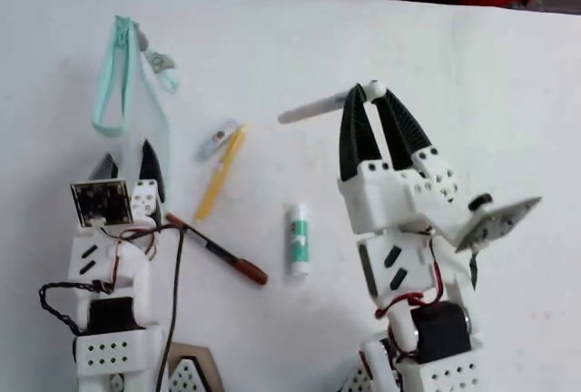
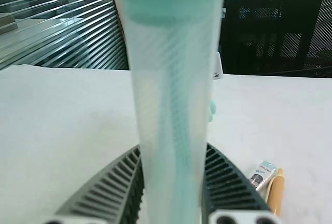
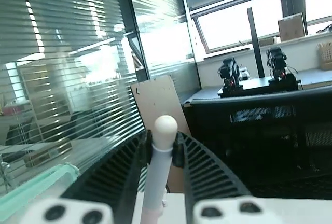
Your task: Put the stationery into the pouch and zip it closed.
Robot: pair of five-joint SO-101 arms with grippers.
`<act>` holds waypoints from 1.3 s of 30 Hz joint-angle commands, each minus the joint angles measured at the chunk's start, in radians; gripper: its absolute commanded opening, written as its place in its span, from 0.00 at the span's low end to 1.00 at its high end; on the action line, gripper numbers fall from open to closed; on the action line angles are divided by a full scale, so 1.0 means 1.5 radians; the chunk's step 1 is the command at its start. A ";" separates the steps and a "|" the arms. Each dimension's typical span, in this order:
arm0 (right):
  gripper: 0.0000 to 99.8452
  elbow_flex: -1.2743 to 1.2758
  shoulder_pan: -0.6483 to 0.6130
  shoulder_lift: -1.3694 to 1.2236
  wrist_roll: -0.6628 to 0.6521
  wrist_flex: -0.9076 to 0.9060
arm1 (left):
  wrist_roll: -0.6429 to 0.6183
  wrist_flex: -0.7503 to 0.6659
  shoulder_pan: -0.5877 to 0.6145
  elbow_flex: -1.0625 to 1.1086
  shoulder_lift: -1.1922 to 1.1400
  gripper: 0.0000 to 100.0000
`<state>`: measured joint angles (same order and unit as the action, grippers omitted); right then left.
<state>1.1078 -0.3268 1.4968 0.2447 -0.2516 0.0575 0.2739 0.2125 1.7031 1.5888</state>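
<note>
Currently we grip the pouch (image 1: 123, 74) in our left gripper (image 1: 127, 154) and a white pen (image 1: 313, 109) in our right gripper (image 1: 370, 97).
Our left gripper's fingers are clamped on the mint, see-through pouch, which runs out well past the fingertips, and the left wrist view shows it squeezed between both fingers. Our right gripper is clenched on the white pen close to its rounded end, with the shaft sticking out sideways toward the left gripper. Between the two grippers, on the white table (image 1: 472, 65), we see a yellow pen (image 1: 221, 174) with a small tube (image 1: 219, 139) at its far end. A brown pen (image 1: 218, 249) lies just beside the left gripper's body, and a glue stick (image 1: 299, 238) nearer the right one.
</note>
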 commanded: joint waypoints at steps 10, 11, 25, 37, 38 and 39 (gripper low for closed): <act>0.02 -0.004 -0.125 0.056 -0.008 0.030 | 0.079 0.039 -0.124 -0.003 -0.004 0.14; 0.02 -0.004 -0.136 0.049 -0.008 0.031 | 0.092 0.040 -0.138 -0.003 -0.005 0.14; 0.02 -0.010 -0.196 -0.031 -0.121 0.188 | 0.113 0.057 -0.176 -0.003 -0.004 0.14; 0.02 -0.010 -0.216 -0.157 -0.120 0.211 | 0.114 0.057 -0.175 -0.003 -0.004 0.14; 0.02 -0.010 -0.230 -0.165 -0.120 0.210 | 0.114 0.057 -0.175 -0.003 -0.004 0.14; 0.02 -0.010 -0.243 -0.172 -0.120 0.208 | 0.114 0.057 -0.175 -0.003 -0.004 0.14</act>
<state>1.1078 -0.6475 1.2635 0.0744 0.0460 0.2279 0.3460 -0.0376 1.7001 1.5904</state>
